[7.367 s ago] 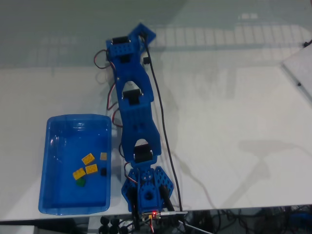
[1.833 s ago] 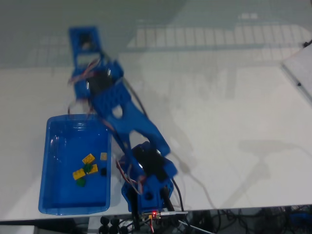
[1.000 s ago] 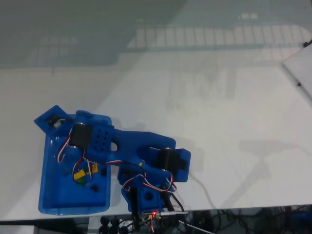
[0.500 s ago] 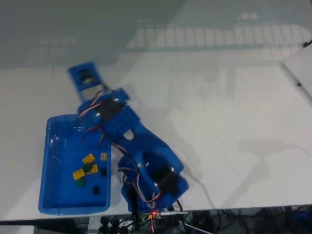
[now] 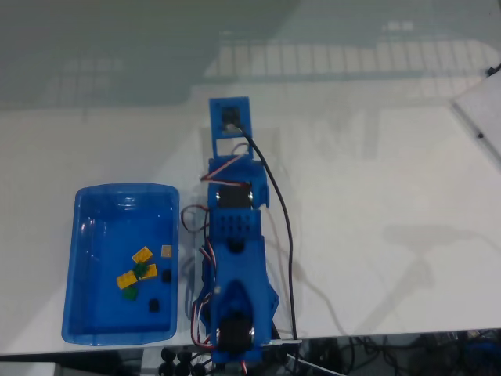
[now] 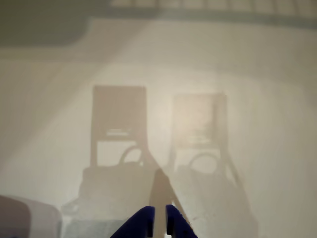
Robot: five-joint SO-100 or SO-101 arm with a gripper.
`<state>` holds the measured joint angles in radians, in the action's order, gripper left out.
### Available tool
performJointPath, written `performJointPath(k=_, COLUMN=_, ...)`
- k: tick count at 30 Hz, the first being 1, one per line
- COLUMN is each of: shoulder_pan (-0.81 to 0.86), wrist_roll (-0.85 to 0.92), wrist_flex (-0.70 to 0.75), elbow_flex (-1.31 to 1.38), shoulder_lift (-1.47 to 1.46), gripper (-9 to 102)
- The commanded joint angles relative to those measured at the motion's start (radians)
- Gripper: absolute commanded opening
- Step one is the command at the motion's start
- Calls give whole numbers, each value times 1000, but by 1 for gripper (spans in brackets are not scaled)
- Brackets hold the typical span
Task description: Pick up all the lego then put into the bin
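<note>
The bin [image 5: 78,235] is a translucent blue tub at the left of the fixed view. Several lego pieces lie inside it: yellow bricks [image 5: 142,254], a tan one [image 5: 166,251], dark green ones [image 5: 130,294] and black ones [image 5: 153,304]. The blue arm [image 5: 235,243] stretches from its base at the table's front edge straight up the middle, to the right of the bin, and its head [image 5: 231,117] is over bare white table. In the wrist view my gripper [image 6: 159,222] shows two blue fingertips close together, with nothing between them and only pale table and shadows below.
A white sheet [image 5: 481,117] lies at the right edge of the fixed view. A black cable [image 5: 286,235] runs along the arm's right side. Wires and plugs [image 5: 352,348] crowd the table's front edge. The tabletop to the right of the arm is plain white.
The arm was over the bin earlier, lifted out and swung right to the table's middle. One more black brick now lies in the bin.
</note>
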<state>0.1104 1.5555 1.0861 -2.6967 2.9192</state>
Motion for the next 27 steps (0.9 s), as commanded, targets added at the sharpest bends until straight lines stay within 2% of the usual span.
performJointPath(k=1, shoulder_pan=48, wrist_roll=40, wrist_flex=-26, elbow_flex=-61, shoulder_lift=71, gripper=0)
performJointPath(k=10, shoulder_pan=155, wrist_roll=149, wrist_flex=-21, elbow_flex=-354, shoulder_lift=314, gripper=0)
performJointPath(k=27, shoulder_pan=184, wrist_roll=221, wrist_flex=196, elbow_flex=-402, shoulder_lift=407, gripper=0)
